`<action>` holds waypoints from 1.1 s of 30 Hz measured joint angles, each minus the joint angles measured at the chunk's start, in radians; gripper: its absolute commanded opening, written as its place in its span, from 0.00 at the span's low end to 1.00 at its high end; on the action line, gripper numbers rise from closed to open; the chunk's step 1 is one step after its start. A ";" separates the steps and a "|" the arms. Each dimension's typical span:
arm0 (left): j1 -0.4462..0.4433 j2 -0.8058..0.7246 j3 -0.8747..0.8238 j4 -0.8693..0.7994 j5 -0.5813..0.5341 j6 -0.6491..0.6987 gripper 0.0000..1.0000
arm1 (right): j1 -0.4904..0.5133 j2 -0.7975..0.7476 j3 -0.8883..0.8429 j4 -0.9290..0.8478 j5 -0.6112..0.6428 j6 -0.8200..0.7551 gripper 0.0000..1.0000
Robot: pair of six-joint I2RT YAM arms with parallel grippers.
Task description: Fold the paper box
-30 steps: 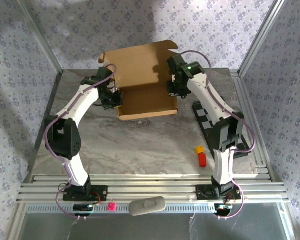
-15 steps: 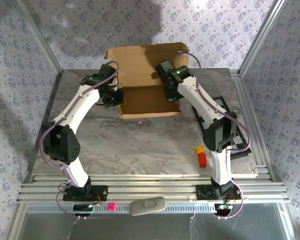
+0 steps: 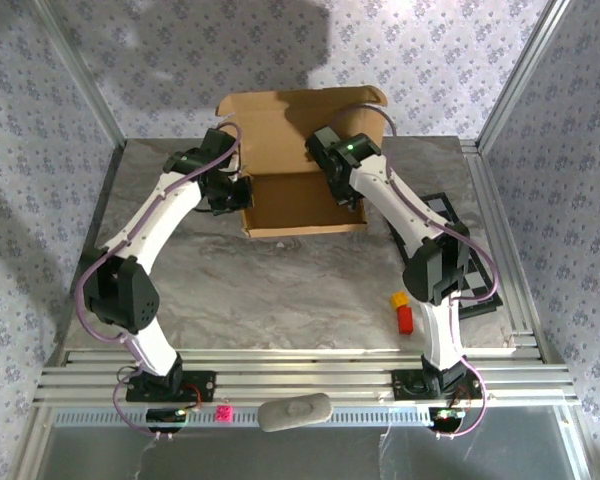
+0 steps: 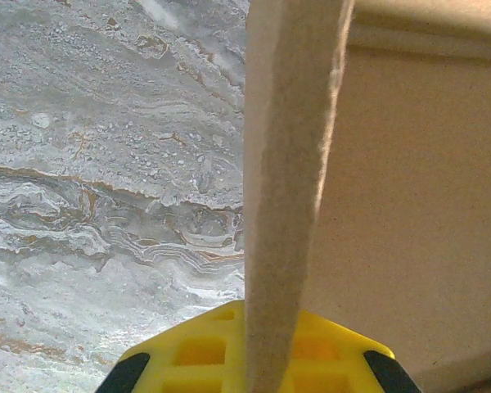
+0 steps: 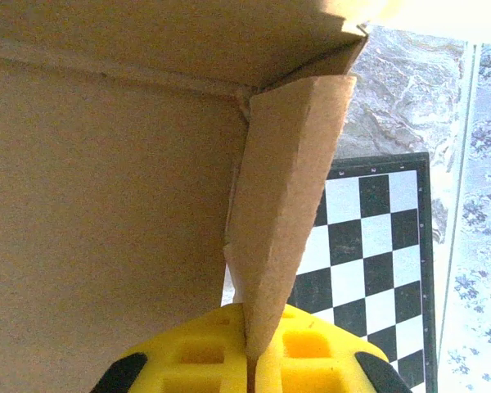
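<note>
The paper box (image 3: 300,203) is brown cardboard, standing open at the back middle of the table with its lid (image 3: 300,120) raised behind it. My left gripper (image 3: 238,192) is shut on the box's left side wall, whose edge (image 4: 282,205) runs straight up from between the yellow pads (image 4: 188,360). My right gripper (image 3: 348,195) is shut on the right side flap (image 5: 282,221), pinched between its yellow pads (image 5: 327,348). The box's inner wall (image 5: 106,188) lies left of that flap.
A black-and-white checkered board (image 5: 368,246) lies right of the box, under the right arm. A yellow block (image 3: 399,299) and a red block (image 3: 405,319) sit at the near right. Aluminium rails (image 3: 300,375) border the near edge. Bare marble (image 3: 280,290) lies in front of the box.
The box has slid a little to the right between the two arms. The right gripper has moved inward along the right side and closed on the flap. The left grip is unchanged.
</note>
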 measured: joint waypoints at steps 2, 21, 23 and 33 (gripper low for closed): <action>0.000 0.000 0.001 0.000 -0.002 -0.001 0.00 | -0.003 0.000 0.000 0.001 -0.011 0.003 0.00; -0.001 0.000 0.047 0.000 0.000 -0.011 0.00 | -0.123 -0.052 -0.038 0.105 -0.306 0.047 0.49; -0.001 0.000 0.052 -0.002 0.001 -0.011 0.00 | -0.123 -0.061 -0.037 0.107 -0.317 0.050 0.53; -0.001 0.012 0.074 -0.003 0.005 -0.003 0.00 | -0.147 -0.095 -0.034 0.127 -0.321 0.046 0.40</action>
